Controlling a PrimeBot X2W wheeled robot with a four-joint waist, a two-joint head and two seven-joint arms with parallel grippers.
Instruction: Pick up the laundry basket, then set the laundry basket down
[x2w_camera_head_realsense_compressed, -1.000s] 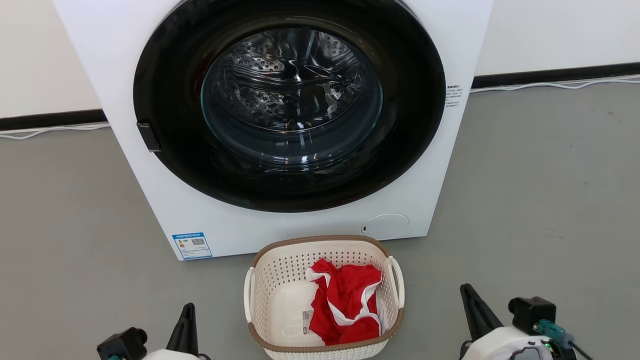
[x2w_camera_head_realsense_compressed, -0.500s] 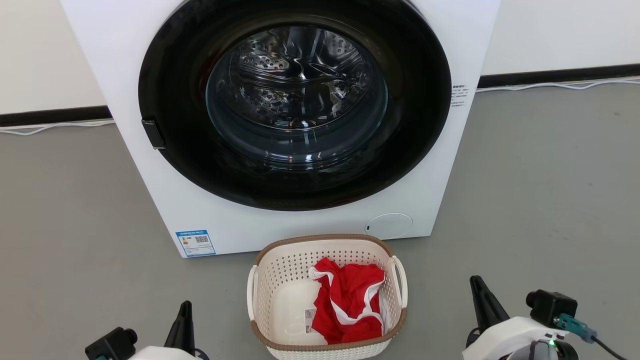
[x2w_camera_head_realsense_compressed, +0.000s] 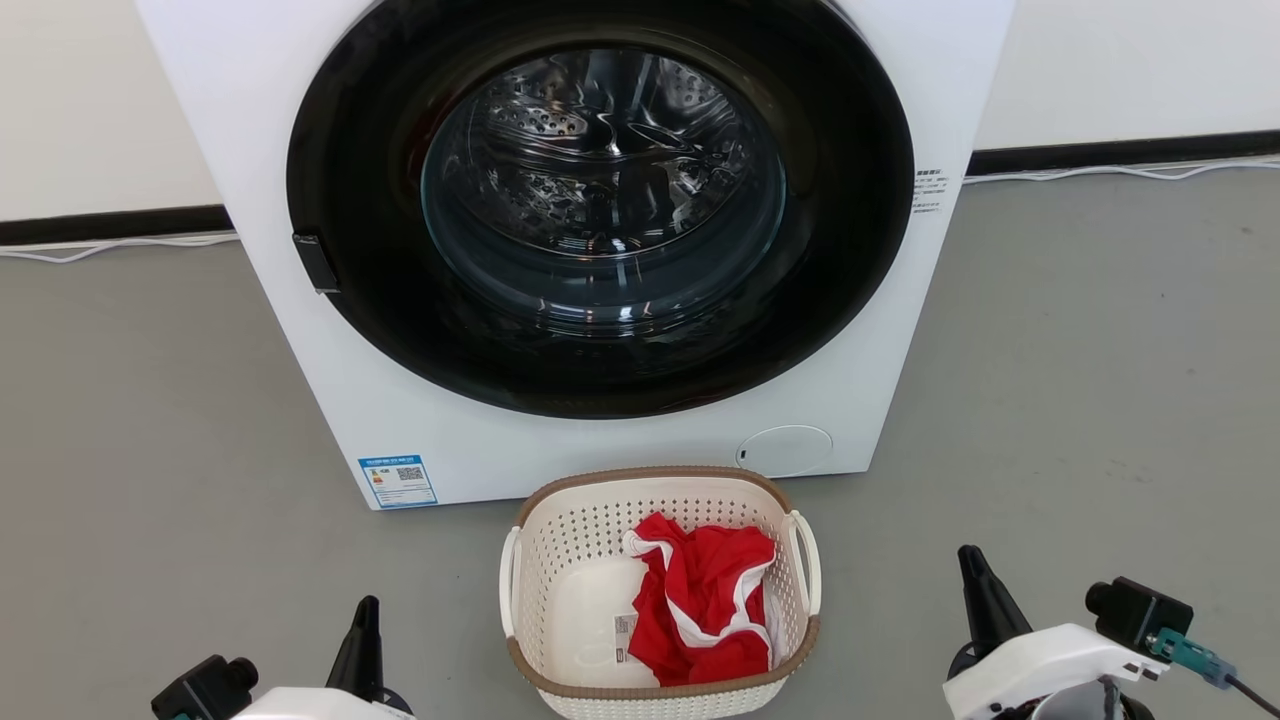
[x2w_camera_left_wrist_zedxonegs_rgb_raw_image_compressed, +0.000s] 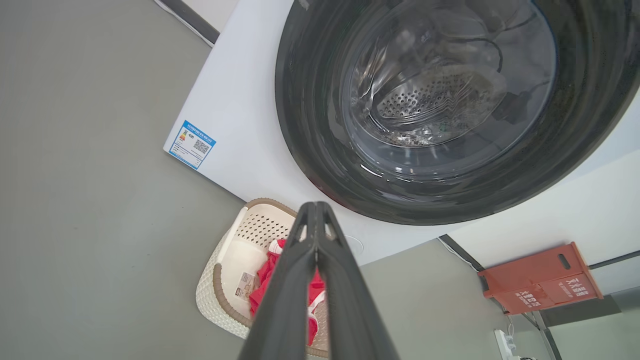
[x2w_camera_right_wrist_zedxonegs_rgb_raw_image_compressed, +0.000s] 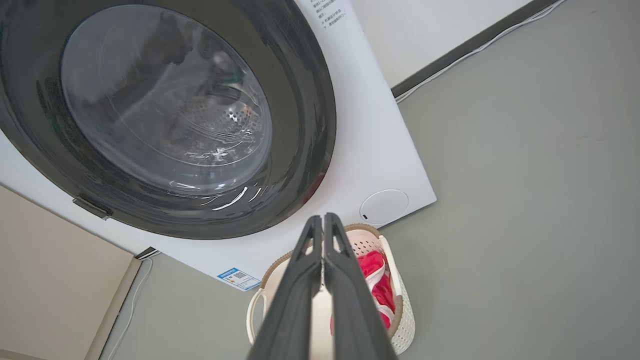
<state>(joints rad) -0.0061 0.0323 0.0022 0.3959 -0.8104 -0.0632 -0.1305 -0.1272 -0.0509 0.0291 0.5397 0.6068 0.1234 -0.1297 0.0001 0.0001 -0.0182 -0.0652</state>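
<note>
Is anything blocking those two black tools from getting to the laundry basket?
Nothing visible does. The laundry basket sits on the grey floor between the left tool and the right tool, both shut, with only floor between it and each tool. The red garment lies inside it.

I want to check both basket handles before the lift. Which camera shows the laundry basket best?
The head view: the laundry basket sits nearly whole, both loop handles clear. In the left wrist view the shut left claw covers part of it; in the right wrist view the right claw hides much of it.
</note>
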